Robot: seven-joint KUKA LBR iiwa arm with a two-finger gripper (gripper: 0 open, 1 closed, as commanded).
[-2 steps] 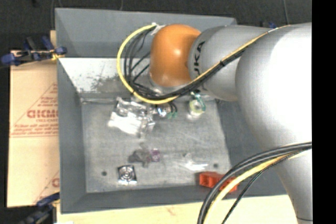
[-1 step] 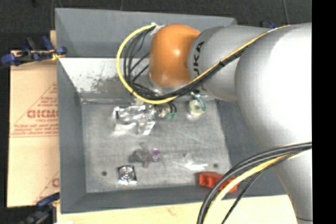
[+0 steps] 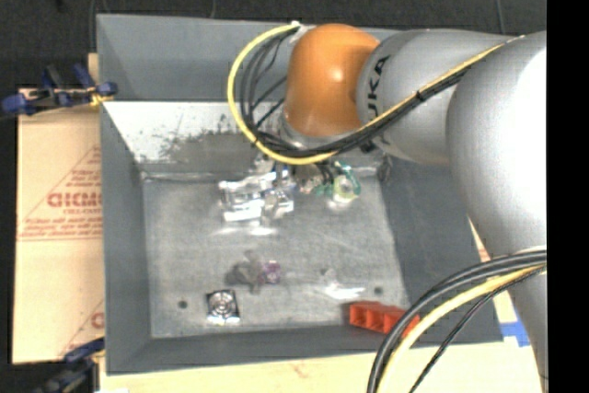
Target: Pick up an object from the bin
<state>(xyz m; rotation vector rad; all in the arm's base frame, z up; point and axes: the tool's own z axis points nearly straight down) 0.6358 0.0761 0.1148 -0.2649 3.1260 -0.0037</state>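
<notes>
— Orange-red came first for us: a small block (image 3: 373, 316) lay in the near right corner of the bin (image 3: 124, 235), against the front wall.

— And to its left we saw a little square silver piece (image 3: 222, 306), flat on the floor and close to that same wall.

— Between them, a touch farther in, we made out a pale clear scrap (image 3: 342, 292). Beyond the silver piece sat a small purple-and-grey thing (image 3: 258, 271), on its own near the middle.

— Then the gripper (image 3: 256, 198). We found it low over the floor, past the middle and toward the far wall.

— Was it wide or narrow?

— We could not tell; its bright metal parts ran together, and we could not say whether anything was in it.

— What lay nearest?

— A green-and-white piece (image 3: 342, 187), just beside the gripper on its right, at the foot of the far wall. The purple-and-grey thing was apart from it, on the near side.

— Farther back we saw the orange cover (image 3: 322, 83) on the wrist, with a yellow cable (image 3: 241, 69) looping round its left side.
</notes>
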